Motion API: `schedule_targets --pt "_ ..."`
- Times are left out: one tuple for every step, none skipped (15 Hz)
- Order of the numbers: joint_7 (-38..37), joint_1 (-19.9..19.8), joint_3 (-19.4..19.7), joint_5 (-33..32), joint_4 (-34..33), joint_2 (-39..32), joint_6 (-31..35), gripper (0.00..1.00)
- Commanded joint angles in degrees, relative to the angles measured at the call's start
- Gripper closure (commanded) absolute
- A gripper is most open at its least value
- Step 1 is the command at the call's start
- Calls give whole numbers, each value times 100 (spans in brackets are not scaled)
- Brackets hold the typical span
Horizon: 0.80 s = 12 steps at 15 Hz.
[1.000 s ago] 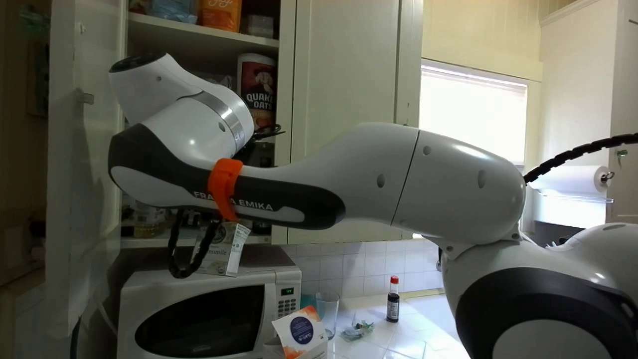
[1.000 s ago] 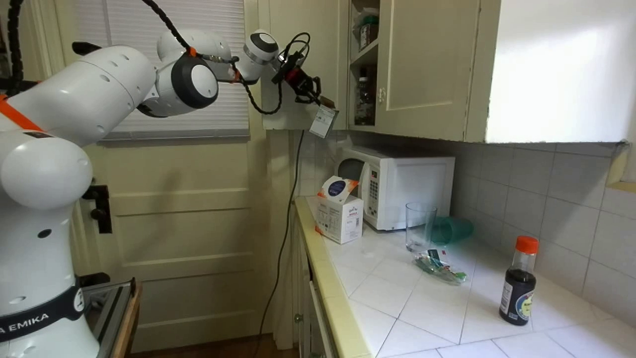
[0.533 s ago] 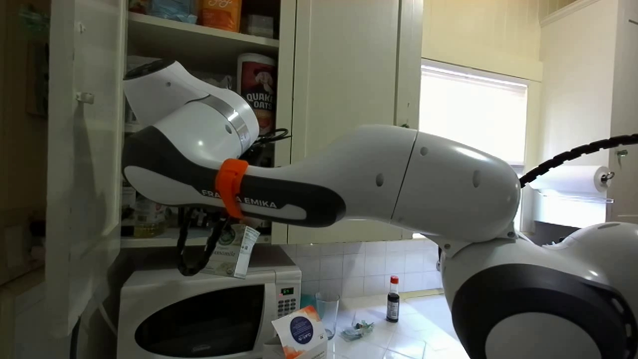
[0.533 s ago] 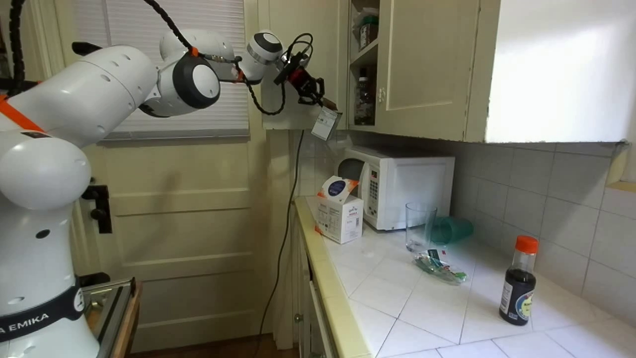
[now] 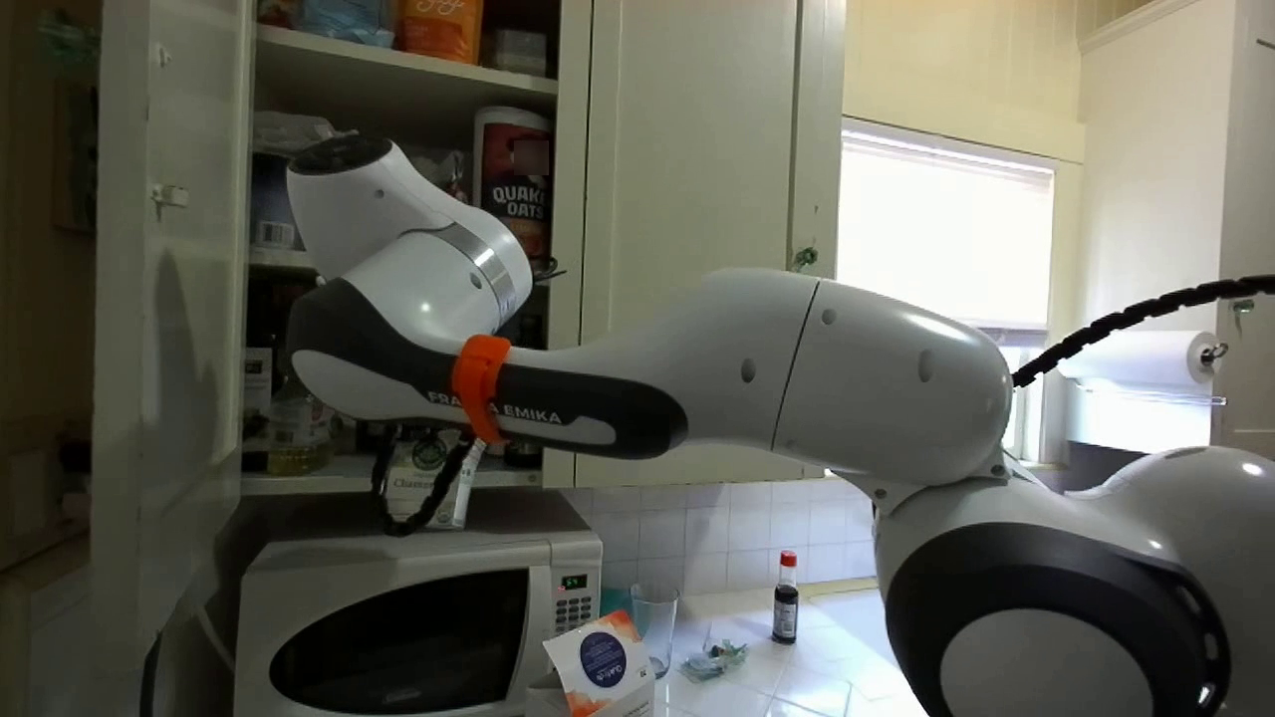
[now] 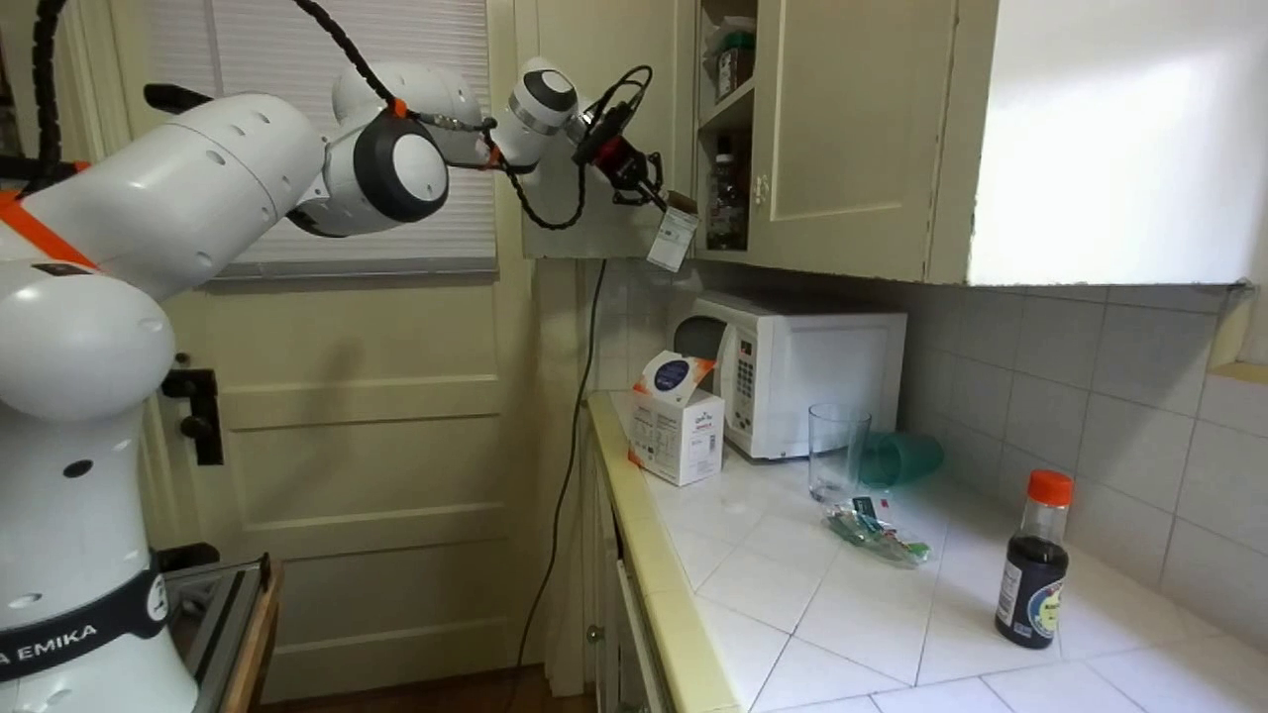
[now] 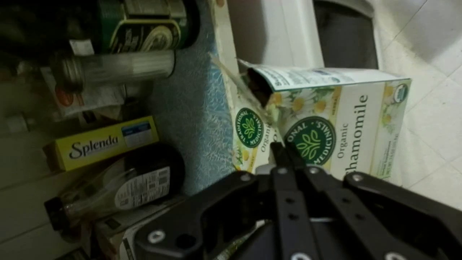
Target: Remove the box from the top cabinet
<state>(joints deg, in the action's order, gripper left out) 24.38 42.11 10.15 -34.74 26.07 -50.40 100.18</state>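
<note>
The box is a white, green and yellow chamomile tea carton (image 7: 361, 119) with its top torn open. My gripper (image 7: 284, 148) is shut on its loose front flap in the wrist view, and the carton hangs tilted below it. In an exterior view my gripper (image 6: 658, 200) holds the carton (image 6: 674, 240) in the air in front of the cabinet. In an exterior view the carton (image 5: 416, 466) shows partly behind the arm's cable; the arm hides the gripper there. The white top cabinet (image 5: 570, 199) has its left door open. The wrist view shows its blue shelf surface (image 7: 184, 112) beside the carton.
Bottles and a yellow Splenda box (image 7: 104, 142) stand on the shelf. A white microwave (image 6: 822, 371) is under the cabinet. An open white box (image 6: 679, 436), a clear glass (image 6: 837, 451), a green cup (image 6: 901, 458) and a sauce bottle (image 6: 1032, 579) are on the counter.
The gripper and the hanging carton have moved toward the cabinet, rightward in an exterior view. The carton has swung and turned a little. The grip on it has stayed the same.
</note>
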Motion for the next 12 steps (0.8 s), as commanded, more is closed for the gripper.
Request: schedule_targets --pt "523 -329 -226 180 -55 -199 855 100" --pt "621 -388 -265 219 -38 -222 951 100" --pt "728 -437 -304 262 -24 -253 1053 100" --pt "881 -469 -328 290 -19 -293 1149 100" --pt "1020 -499 -395 361 -17 -334 1252 100" --pt "1178 -522 -444 433 -18 -372 1352 100" --pt "1345 -545 -524 558 -7 -405 1403 100" --pt "1430 -557 -567 679 -12 -436 1393 100" --pt "1184 -477 -350 552 -92 -427 1235 100" --pt "1209 -474 -351 576 -77 -440 1246 98" --pt "1206 -471 -338 572 -72 -440 1248 98" --pt "1191 -468 -324 566 -10 -400 1275 98"
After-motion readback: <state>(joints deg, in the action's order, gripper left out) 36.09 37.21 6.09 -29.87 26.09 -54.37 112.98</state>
